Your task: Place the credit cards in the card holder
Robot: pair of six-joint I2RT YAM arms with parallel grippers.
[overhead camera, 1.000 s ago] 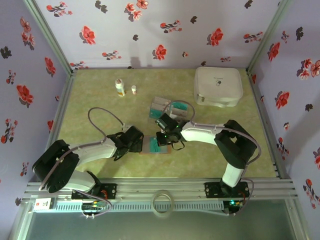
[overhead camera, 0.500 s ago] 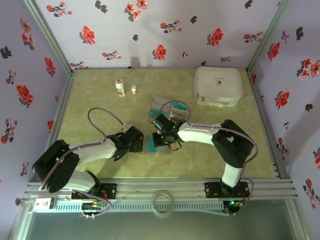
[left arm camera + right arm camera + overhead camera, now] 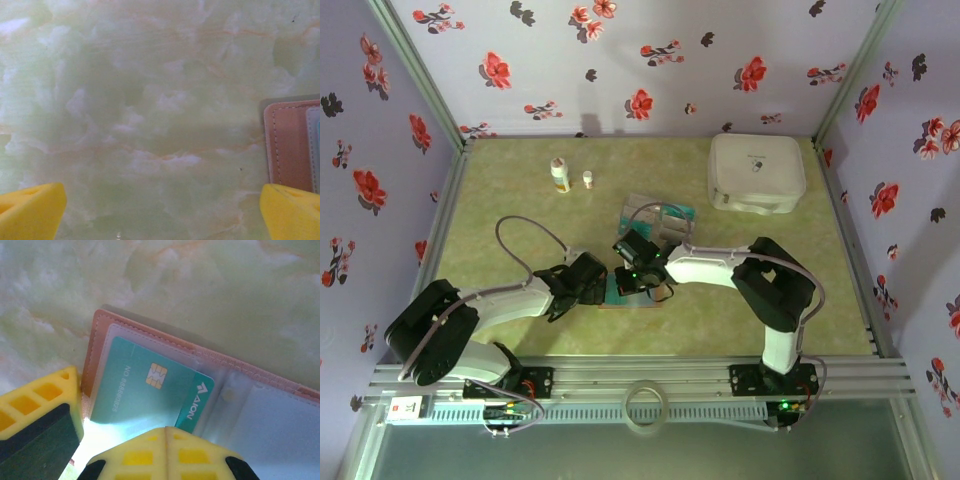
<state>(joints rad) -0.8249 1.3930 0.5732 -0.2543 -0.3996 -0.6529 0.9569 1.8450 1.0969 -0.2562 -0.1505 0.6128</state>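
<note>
Right pincer shifted left over card holder

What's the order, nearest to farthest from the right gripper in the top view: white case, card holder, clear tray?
1. card holder: right at the fingertips of the right gripper, mid-table toward the near edge.
2. clear tray: just beyond the gripper, toward the back wall.
3. white case: far off in the back-right corner.
</note>
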